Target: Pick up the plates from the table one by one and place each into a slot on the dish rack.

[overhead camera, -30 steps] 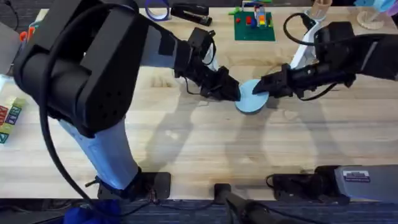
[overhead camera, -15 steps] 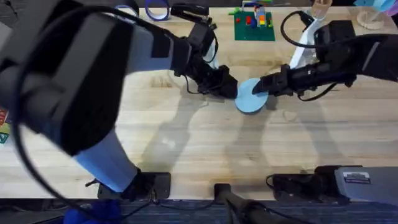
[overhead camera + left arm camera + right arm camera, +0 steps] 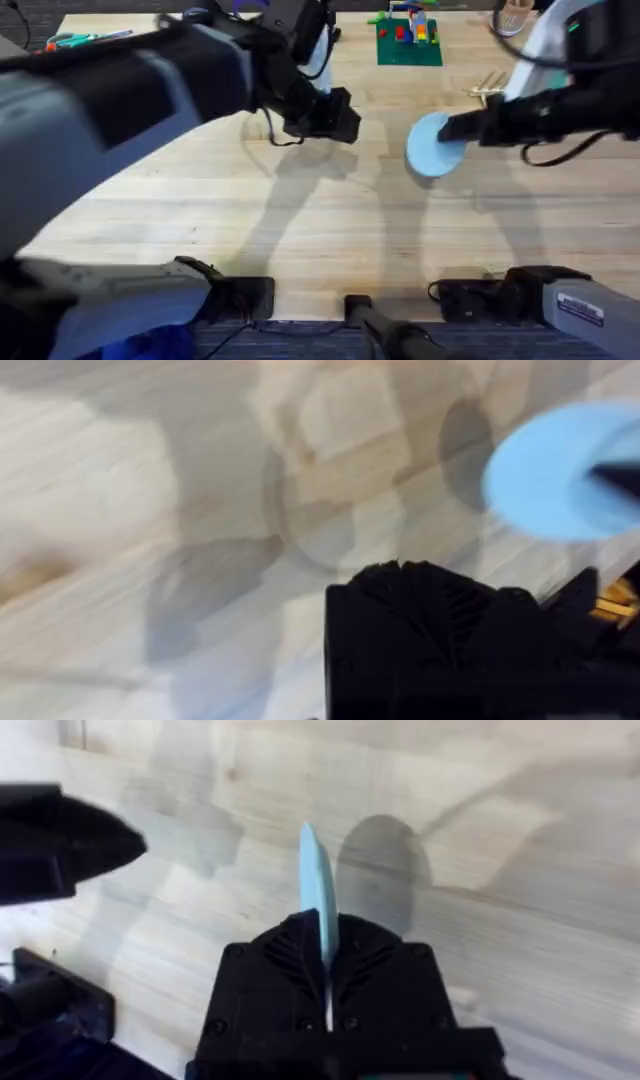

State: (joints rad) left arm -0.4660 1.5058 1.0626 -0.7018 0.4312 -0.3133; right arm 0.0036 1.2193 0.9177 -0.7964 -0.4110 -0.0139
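Here, right gripper (image 3: pixel 462 128) clamped on edge of light blue plate (image 3: pixel 433 146), plate lifted off table (image 3: pixel 330 230), right of centre. Left gripper (image 3: pixel 345 122) apart from plate, to its left; fingers probably together, view blurred, cannot tell.

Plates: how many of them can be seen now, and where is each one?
1. The light blue plate is gripped on edge by the right gripper, above the table. Another plate may be hidden behind the arms.
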